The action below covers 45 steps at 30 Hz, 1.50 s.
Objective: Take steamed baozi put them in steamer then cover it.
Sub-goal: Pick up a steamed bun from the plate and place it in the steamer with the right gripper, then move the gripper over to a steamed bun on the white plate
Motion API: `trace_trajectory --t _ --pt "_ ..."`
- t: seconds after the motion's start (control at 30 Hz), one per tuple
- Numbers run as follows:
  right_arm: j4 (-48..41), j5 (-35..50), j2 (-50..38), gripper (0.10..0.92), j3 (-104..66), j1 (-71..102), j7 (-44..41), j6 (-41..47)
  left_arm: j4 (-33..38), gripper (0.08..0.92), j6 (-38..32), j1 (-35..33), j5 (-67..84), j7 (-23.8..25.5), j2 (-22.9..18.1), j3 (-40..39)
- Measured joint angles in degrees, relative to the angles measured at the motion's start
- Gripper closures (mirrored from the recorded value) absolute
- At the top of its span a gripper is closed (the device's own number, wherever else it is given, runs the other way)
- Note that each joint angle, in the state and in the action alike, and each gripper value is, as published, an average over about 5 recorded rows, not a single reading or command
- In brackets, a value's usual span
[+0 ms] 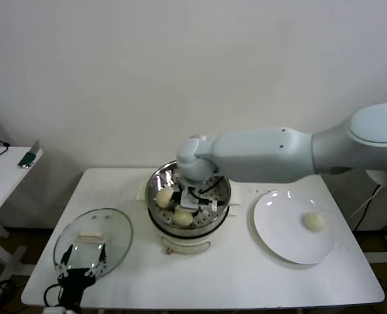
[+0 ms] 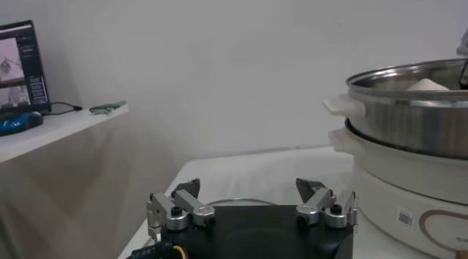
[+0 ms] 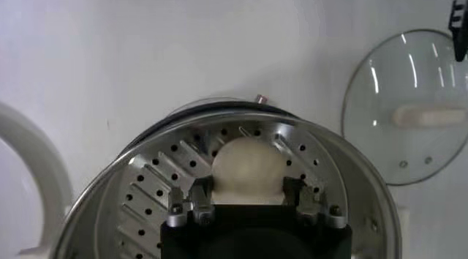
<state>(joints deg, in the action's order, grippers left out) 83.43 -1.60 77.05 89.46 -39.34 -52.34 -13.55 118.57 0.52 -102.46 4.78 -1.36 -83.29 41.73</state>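
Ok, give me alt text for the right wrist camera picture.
The right pincer is closed on a pale bun inside the perforated steel steamer. Beyond it, the glass lid lies flat on the white table.

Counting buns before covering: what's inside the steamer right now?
Two baozi show in the steamer; the right gripper holds one of them. The arm covers part of the steamer.
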Motion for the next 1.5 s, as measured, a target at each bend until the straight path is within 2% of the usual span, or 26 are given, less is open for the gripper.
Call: trace_trajectory --t 0.1,0.3,0.47,0.6,0.77,0.93,1.23,1.5 --pt "-0.45 -0.64 0.38 0.35 0.09 0.4 -0.01 -0.28 0.02 0.177 -0.15 -0.15 0.12 -0.14 0.0 0.02" --pt "-0.77 0.02 0.38 0.219 -0.22 -0.38 -0.71 -1.42 0.18 0.177 -0.32 -0.38 0.31 -0.22 0.13 0.05" --pt "-1.2 3.82 -1.01 0.203 -0.17 -3.78 -3.02 -2.09 0.26 0.177 -0.51 -0.57 0.35 -0.24 0.34 0.05" --pt "-1.82 10.44 -4.55 0.202 1.37 -8.26 -5.73 -0.98 0.4 0.177 -0.62 -0.57 0.36 -0.25 0.47 -0.07" --pt "-2.57 19.4 -11.91 0.203 6.02 -14.69 -8.02 2.81 0.32 0.177 -0.62 -0.09 0.32 -0.2 0.56 -0.43" --pt "-3.41 23.93 -21.78 0.203 11.9 -18.44 -8.92 7.13 0.26 0.177 -0.47 0.5 0.15 0.06 0.48 -0.53" --pt "-7.35 20.09 -38.58 0.203 10.93 -10.54 -7.82 13.2 0.48 0.177 -0.51 0.65 -0.15 0.2 -0.35 -0.5" --pt "-13.57 14.05 -44.81 0.203 -0.5 4.79 -5.88 16.38 0.12 0.177 -0.54 0.38 -1.13 0.39 -0.99 -0.64"
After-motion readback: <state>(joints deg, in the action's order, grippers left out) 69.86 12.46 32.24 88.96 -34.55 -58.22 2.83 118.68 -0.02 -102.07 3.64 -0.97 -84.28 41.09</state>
